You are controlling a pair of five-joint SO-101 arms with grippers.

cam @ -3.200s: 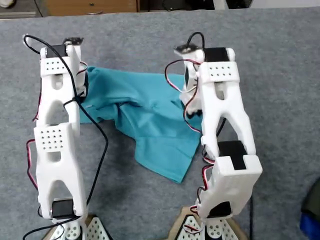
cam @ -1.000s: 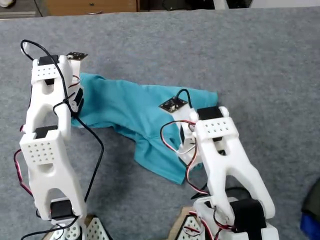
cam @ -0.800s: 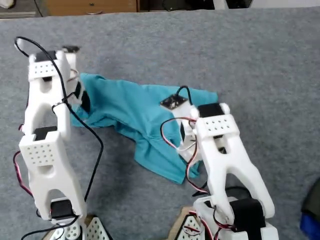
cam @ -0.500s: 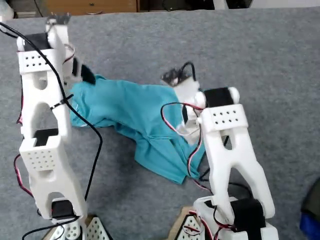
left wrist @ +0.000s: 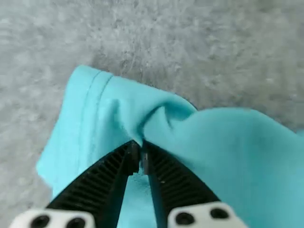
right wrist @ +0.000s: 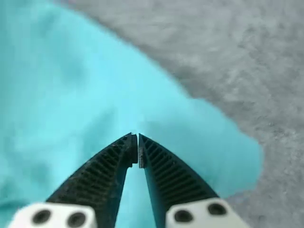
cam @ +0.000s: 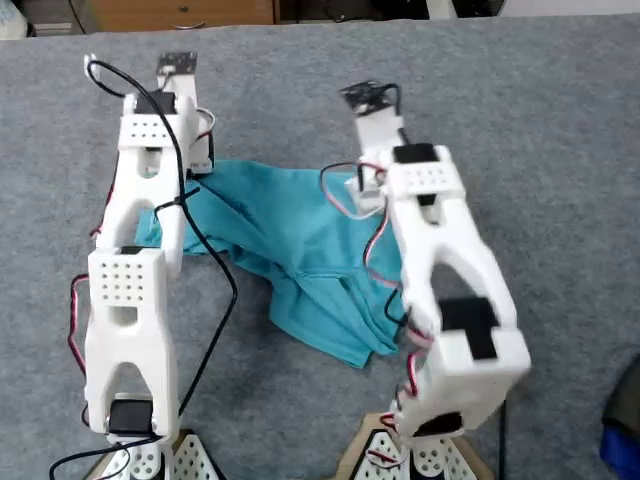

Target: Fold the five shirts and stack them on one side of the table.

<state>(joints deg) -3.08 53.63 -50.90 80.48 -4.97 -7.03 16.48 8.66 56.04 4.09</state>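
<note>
The teal shirt [cam: 290, 250] lies rumpled and unfolded, so by my reading the job is at its opening step: spreading this one flat before any fold. No stack is to be seen.

The left hand [left wrist: 140, 152] is pinched closed on a raised ridge of cloth near a hemmed edge, and the shirt runs away from its fingertips toward the other arm. The right hand [right wrist: 137, 147] has its jaws pressed together with the shirt beneath its tips. I cannot tell whether any cloth is caught between them.

The next move likely calls for both hands to draw apart with cloth in each, taking out the bunched folds in the middle.

The fabric looks thin, soft and limp, with a stitched hem, and it creases easily. The jaws are black and ribbed inside. The grey surface [cam: 560, 150] is felt-like and nappy, and would probably drag on the cloth.
</note>
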